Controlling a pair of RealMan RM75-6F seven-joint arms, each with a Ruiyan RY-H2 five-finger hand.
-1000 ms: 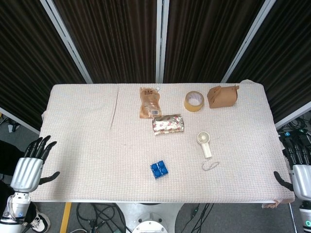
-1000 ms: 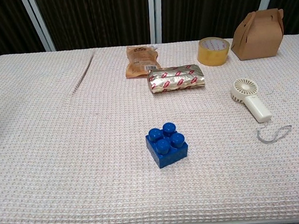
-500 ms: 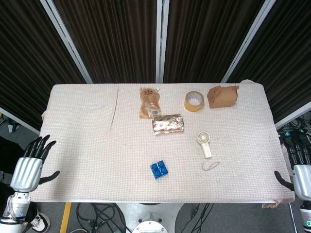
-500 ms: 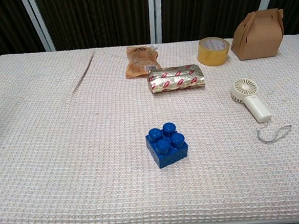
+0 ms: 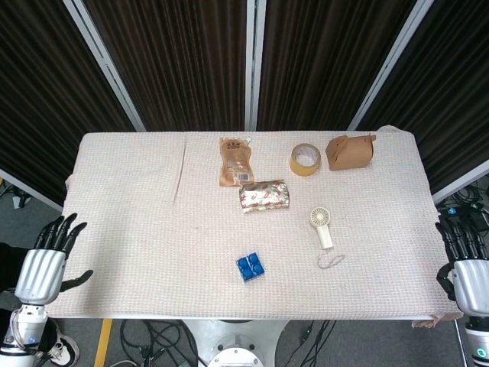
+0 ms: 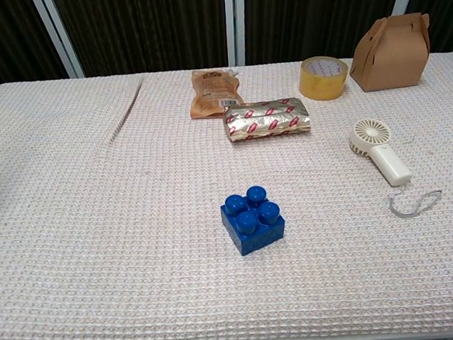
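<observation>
Since a second ago your left hand (image 5: 44,260) has stayed in place, and your right hand (image 5: 464,264) has pulled a touch inward at the table corner; nothing on the table has shifted. Both hands show only in the head view, not the chest view.

Your left hand sits off the near left corner of the table (image 5: 122,229), fingers spread wide, thumb out toward the cloth edge, holding nothing. Your right hand sits off the near right corner, fingers apart and pointing up, also holding nothing, palm just beside the cloth edge.

The blue block (image 6: 252,219) is on the near centre of the table, studs up, well apart from both hands. The white handheld fan (image 6: 380,151) lies to its right, with its grey wrist loop (image 6: 415,203) trailing toward the near edge.

Further back: foil snack pack (image 6: 267,118) at centre, brown pouch (image 6: 214,93) just behind it and touching its left corner, tape roll (image 6: 323,78) to the right, brown carton (image 6: 390,52) beside that at the far right.
</observation>
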